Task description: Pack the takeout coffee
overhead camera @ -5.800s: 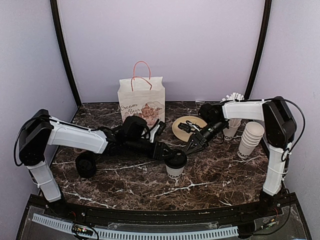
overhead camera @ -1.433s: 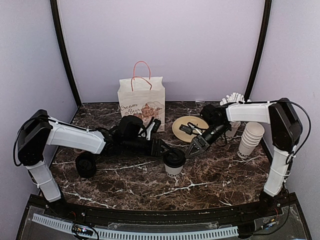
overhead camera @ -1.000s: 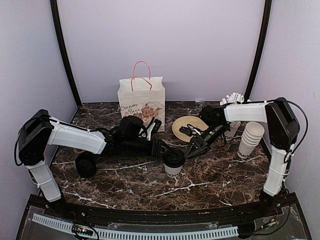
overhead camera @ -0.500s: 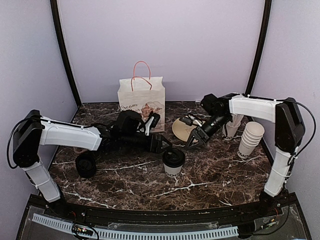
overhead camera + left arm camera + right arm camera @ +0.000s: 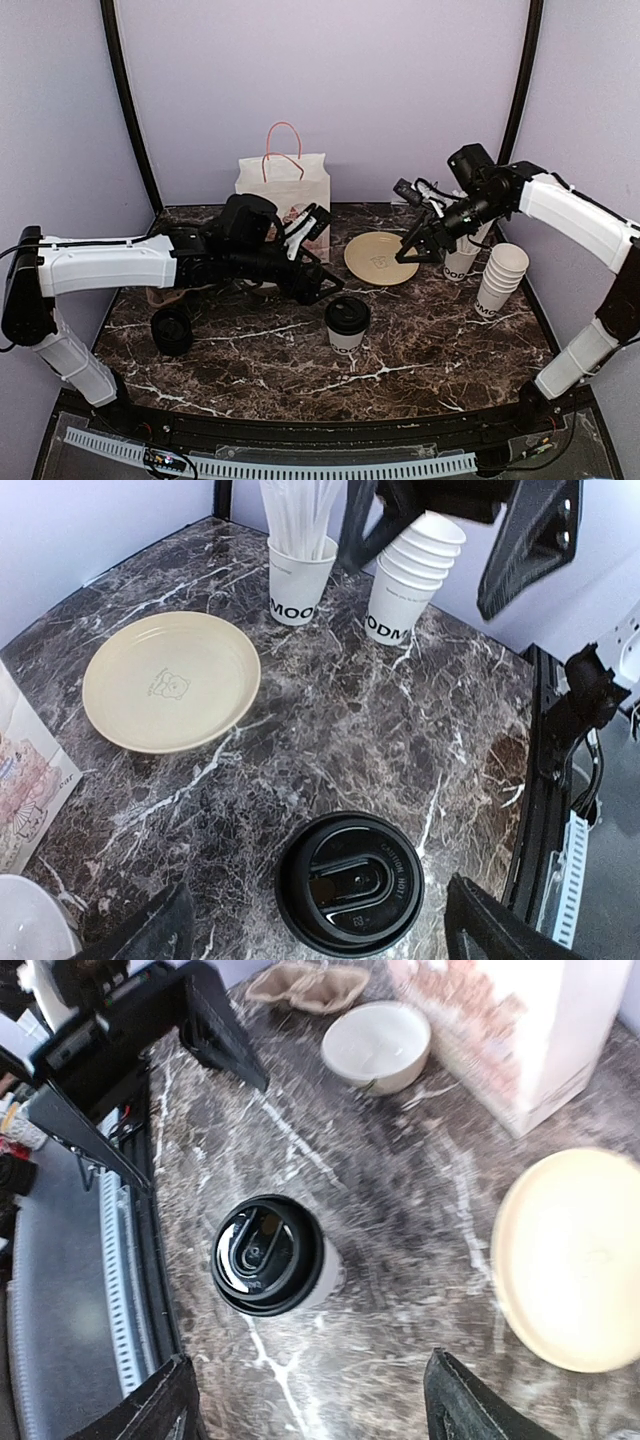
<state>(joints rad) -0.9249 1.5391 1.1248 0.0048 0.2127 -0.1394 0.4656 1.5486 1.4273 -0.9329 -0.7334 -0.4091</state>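
From above, we see the lidded coffee cup (image 5: 349, 322) standing upright on the marble table (image 5: 430, 350), near the middle and towards the front edge. The left gripper (image 5: 328, 252) hangs above and behind it with its fingers spread wide, gripping nothing. The right gripper (image 5: 412, 246) is raised at the right side of the cream plate (image 5: 380, 257), also spread wide and empty, well apart from the cup. Behind the left gripper stands the paper bag (image 5: 283, 190) with pink handles. At the right sit a white cup of sticks (image 5: 460, 262) and a stack of lidless cups (image 5: 498, 282).

From the left wrist, we look straight down on the cup's black lid (image 5: 350, 883). The left gripper (image 5: 318, 885) has one finger at each lower corner of the view, set far wider than the lid and touching nothing. Beyond lie the plate (image 5: 170, 680), the cup of sticks (image 5: 298, 570) and the stacked cups (image 5: 410, 590).

From the right wrist, the picture is somewhat blurred. The lidded cup (image 5: 270, 1255) stands alone on the marble, and the right gripper (image 5: 308, 1360) has its fingers wide apart at the lower edge, clear of it. We also see the plate (image 5: 575, 1260), the bag (image 5: 520, 1030), a lidless white cup (image 5: 378, 1045) beside the bag, and the left gripper (image 5: 150, 1085), open, at the upper left.
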